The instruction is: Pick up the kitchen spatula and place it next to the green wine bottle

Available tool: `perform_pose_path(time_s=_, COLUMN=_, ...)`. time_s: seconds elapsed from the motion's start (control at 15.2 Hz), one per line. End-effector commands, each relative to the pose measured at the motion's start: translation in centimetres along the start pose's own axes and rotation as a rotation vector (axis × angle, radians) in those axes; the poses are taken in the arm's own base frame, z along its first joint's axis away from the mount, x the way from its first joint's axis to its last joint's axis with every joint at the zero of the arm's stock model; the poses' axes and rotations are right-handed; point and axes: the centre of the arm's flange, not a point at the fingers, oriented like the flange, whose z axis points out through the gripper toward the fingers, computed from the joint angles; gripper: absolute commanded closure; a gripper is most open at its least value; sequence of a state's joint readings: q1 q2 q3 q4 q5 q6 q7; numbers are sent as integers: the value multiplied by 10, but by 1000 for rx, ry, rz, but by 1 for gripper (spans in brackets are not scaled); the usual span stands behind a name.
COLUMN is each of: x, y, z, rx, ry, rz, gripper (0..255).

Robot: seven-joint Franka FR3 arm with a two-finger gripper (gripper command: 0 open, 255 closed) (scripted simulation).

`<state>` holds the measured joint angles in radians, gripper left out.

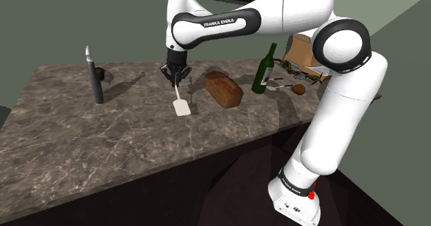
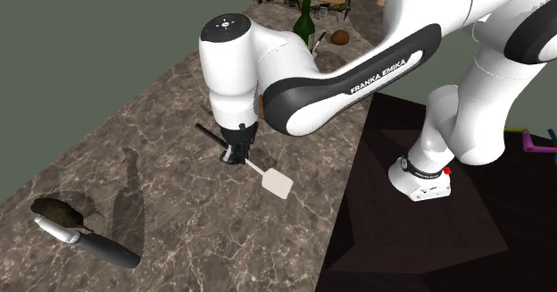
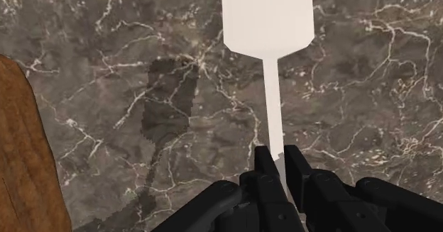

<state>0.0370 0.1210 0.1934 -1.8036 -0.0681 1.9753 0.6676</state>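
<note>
The spatula, plain white, is held roughly level in the centre of the shoulder view. Its thin handle is pinched near the middle between the fingers of the gripper, which are almost closed on it. Its shadow falls on the counter a little aside from the blade, so it seems to hang clear of the stone rather than rest on it. The bottle stands upright right of centre, and a brown loaf lies between the two. The step in hand looks to be the carry. Done well, it means raising the blade above the loaf before going across, or passing along the loaf's near side. The move should be gentle, so the thin handle neither swings nor slips in so narrow a grip. Right of the bottle lie a small brown round thing and other clutter, so the bare patch between loaf and bottle seems the better landing. Come down low, lay the blade flat, and open only once it rests, with the wrist kept off the bottle's neck.
</note>
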Motion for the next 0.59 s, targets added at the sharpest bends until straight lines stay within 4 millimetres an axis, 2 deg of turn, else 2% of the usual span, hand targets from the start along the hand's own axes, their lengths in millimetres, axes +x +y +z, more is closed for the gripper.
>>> perform_pose_path(time_s=0.0, x=0, y=1, z=-12, rx=0, ry=0, rz=0, gripper=255)
perform_pose_path(time_s=0.53, x=3, y=1, z=-54, rx=0, ry=0, rz=0, gripper=255)
